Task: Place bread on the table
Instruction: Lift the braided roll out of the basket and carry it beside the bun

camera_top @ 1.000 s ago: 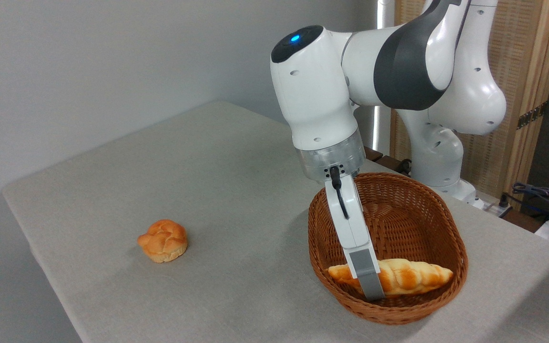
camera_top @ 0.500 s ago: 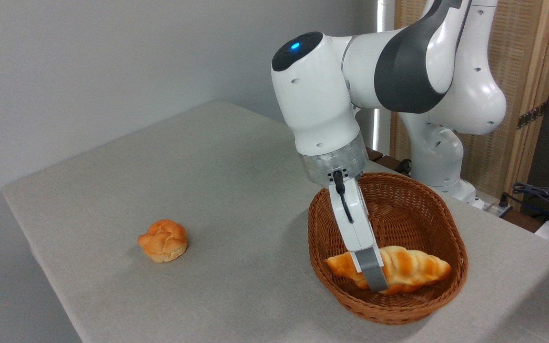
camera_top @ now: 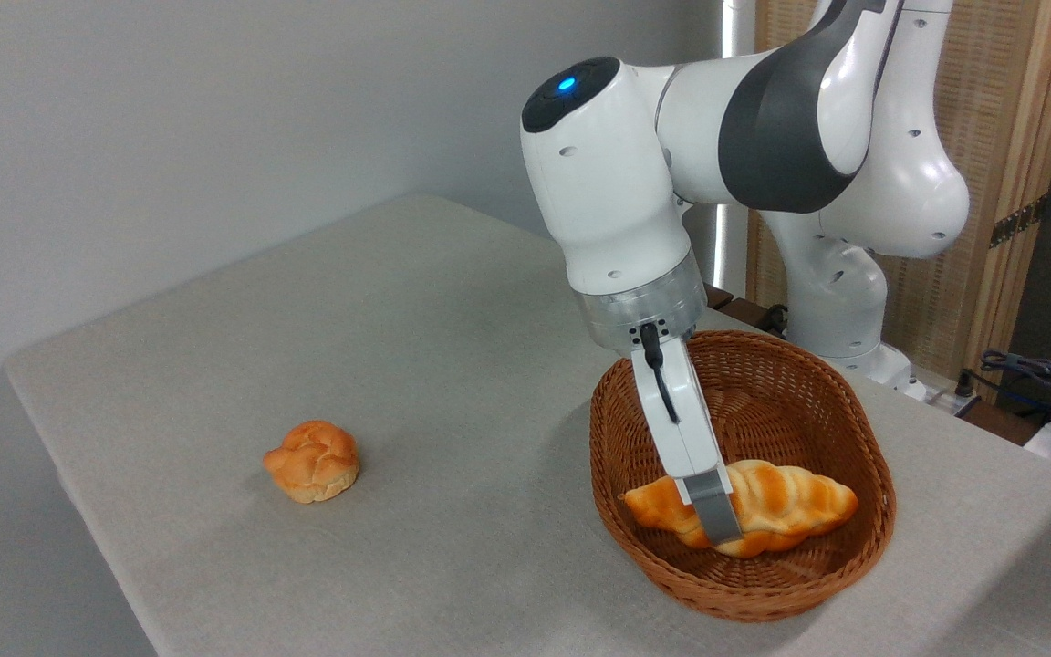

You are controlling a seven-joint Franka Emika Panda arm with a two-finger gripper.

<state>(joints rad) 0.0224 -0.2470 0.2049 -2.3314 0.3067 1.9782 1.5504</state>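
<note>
Close to me sits the brown basket (camera_top: 744, 584), and the long bread (camera_top: 790, 506) is inside it, resting on the bottom. The gripper (camera_top: 717, 522) is clamped around the middle of the loaf. I see 1 grey finger (camera_top: 719, 513) pressed on the front side; the other is hidden behind the bread, so the grip looks tight but I can only see half of it.

I think the job now is to lift the bread out. It should go straight up first, high enough that both pointy ends clear the rim. The loaf is long, so an end could catch on the weave and twist loose. Slow is best.

Then it can go over to the grey table (camera_top: 452, 365) and come down gently before the fingers let go. There is lots of bare cloth to the left.

Farther left, the small round bun (camera_top: 312, 461) sits alone on the cloth. Best to keep well apart from it.

At the back, the big white arm (camera_top: 671, 173) bends down over the basket.
</note>
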